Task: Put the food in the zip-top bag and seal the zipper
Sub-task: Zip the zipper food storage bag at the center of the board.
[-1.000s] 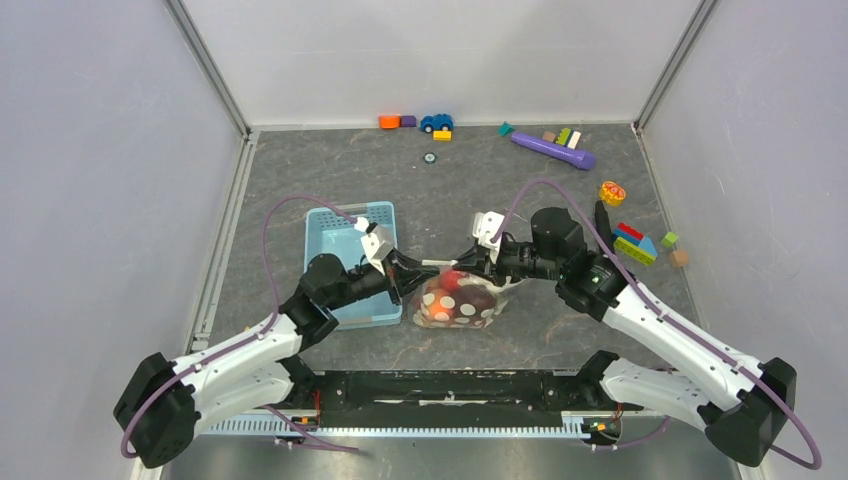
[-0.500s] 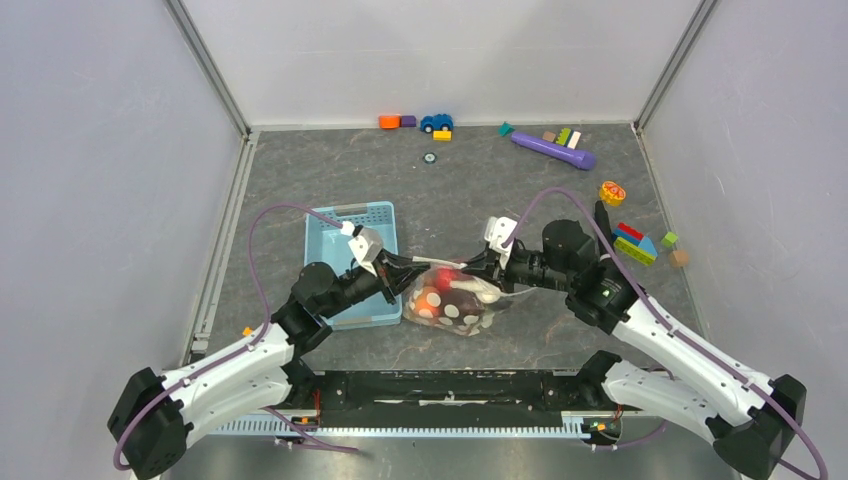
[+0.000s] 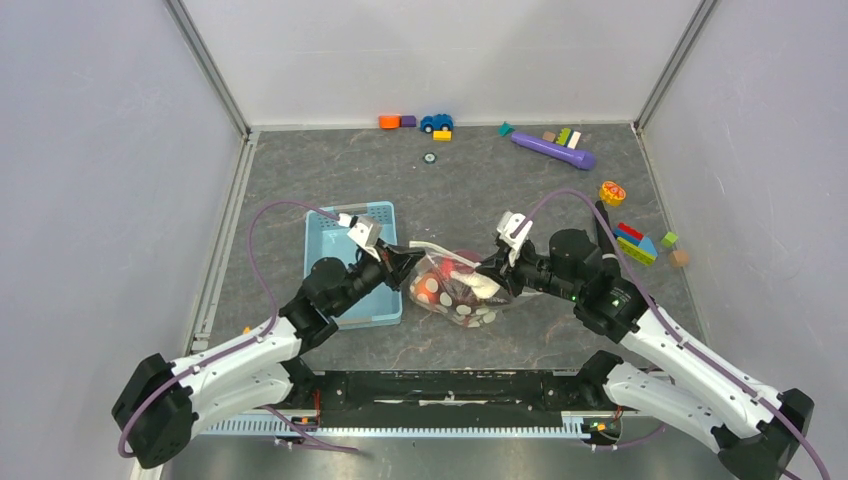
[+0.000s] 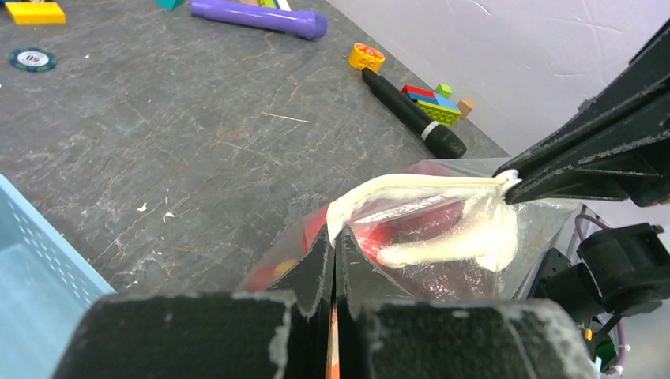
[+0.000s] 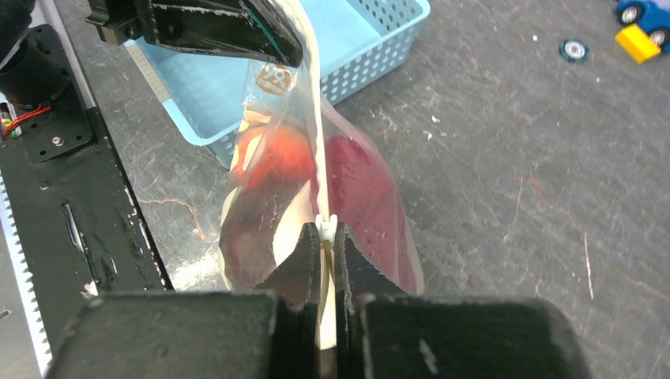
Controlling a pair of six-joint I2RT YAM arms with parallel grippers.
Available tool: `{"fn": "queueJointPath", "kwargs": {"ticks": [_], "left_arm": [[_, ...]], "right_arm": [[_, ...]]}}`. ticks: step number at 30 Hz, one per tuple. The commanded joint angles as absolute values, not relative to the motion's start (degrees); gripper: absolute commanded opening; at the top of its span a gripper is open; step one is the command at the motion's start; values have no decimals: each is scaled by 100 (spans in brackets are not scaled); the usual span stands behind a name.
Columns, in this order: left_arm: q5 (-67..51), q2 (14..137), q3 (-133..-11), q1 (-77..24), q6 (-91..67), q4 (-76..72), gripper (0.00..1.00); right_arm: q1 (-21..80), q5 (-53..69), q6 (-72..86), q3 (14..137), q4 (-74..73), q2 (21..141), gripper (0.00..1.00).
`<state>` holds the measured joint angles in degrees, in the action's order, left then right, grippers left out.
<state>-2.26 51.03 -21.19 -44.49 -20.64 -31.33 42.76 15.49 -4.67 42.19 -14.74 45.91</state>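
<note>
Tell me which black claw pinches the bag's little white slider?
The right gripper: the small white slider tab sits between its fingertips. The left gripper pinches the opposite end of the clear dotted bag.

High rear overview; two close, opposed wrist views; zip-top bag point(image 3: 455, 290) in all.

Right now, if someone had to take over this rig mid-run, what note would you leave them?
Grippers: the left gripper is shut, fingers pinching one end of the zipper. The right gripper is shut on the white slider tab further along that strip.
Things: the zip-top bag hangs stretched between the two grippers, beside the blue basket.
Done: the food is inside the bag.
Left: I cannot tell whether the zipper is closed along its whole length. Check it, run the slider on if needed, then let go.
</note>
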Motion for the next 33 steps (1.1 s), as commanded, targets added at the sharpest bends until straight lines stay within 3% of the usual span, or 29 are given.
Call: {"fn": "queueJointPath", "kwargs": {"ticks": [1,33], "left_arm": [[1196,5209,-2354,-4289,-2195,-2908,2],[1679,5593,-2685,-4285,-2206,-2397,2]], "right_arm": [[4227,812,-59,4411,-2001,4360,0],[4225,-953,776,4785,-4401,3828,0]]}}
